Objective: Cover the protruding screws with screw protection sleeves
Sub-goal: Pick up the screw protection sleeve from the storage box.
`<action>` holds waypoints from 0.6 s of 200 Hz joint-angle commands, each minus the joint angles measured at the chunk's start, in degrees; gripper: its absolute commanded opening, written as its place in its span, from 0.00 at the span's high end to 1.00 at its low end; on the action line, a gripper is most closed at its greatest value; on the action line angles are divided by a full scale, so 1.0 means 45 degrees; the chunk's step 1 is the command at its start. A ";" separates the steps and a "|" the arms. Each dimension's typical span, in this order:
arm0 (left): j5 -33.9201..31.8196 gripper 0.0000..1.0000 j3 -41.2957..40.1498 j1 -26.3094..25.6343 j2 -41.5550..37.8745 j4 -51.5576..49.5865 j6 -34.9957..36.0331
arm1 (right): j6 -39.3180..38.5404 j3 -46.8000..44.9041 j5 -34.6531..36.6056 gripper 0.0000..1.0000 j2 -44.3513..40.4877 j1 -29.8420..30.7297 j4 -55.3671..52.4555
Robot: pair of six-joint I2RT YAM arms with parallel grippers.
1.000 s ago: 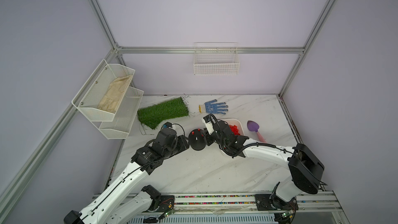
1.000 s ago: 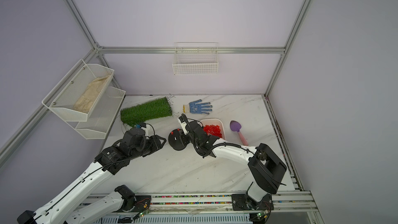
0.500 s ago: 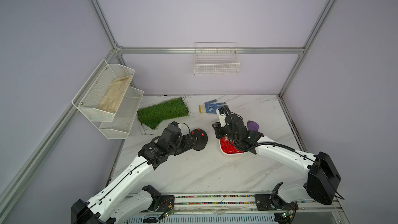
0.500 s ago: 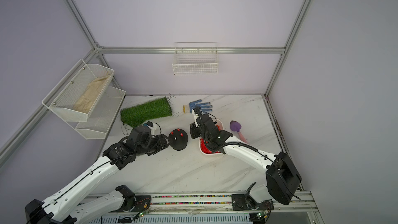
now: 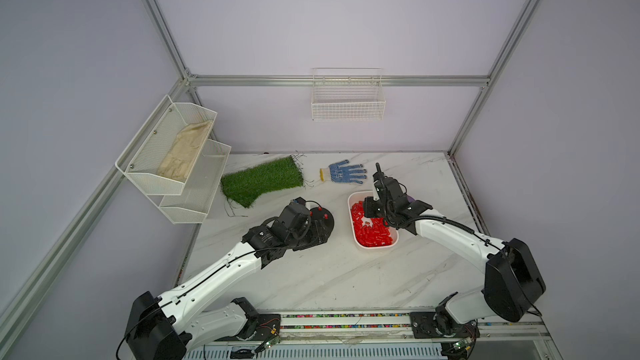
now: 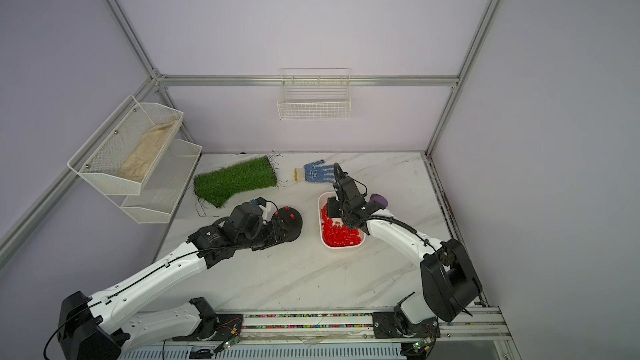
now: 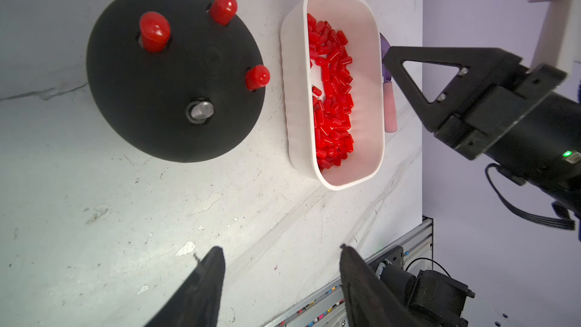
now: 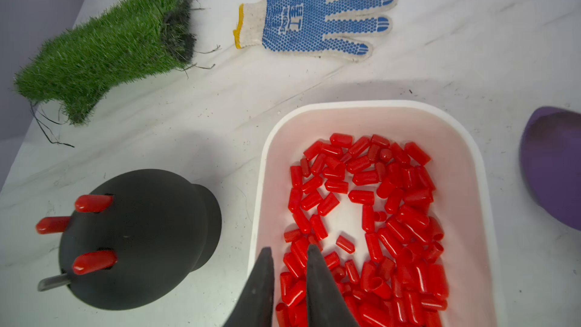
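Sleeves (image 8: 361, 197) filled the tray (image 8: 259, 190) right of the base (image 8: 141, 240), one screw (image 7: 201, 110) bare. My right gripper (image 8: 289, 248), nearly closed above them, perhaps held one; I needed a single square pinch. Left gripper (image 7: 280, 248) gaped.

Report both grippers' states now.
Left gripper: open, empty.
Right gripper: jaws narrowly apart over the screw protection sleeves in the white tray; hold cannot be told.

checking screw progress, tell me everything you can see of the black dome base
The black dome base is a matte, round, plastic-looking dome. It stands upright on the marble table beside the white tray, apart from it. Of the four screws on its top, three wear red sleeves; one is bare and silvery.
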 commanded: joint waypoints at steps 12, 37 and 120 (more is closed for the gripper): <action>-0.0237 0.40 0.1093 -0.0116 0.0083 0.0660 0.0334 | 0.0321 -0.0423 -0.0713 0.79 0.0862 -0.0334 0.0193; -0.0327 0.40 0.1037 -0.0135 0.0002 0.0672 0.0334 | 0.0423 -0.0461 -0.0770 0.78 0.1360 -0.0453 0.0402; -0.0445 0.40 0.0937 -0.0122 -0.0118 0.0655 0.0363 | 0.0457 -0.0778 -0.1062 0.72 0.2479 -0.0611 0.1055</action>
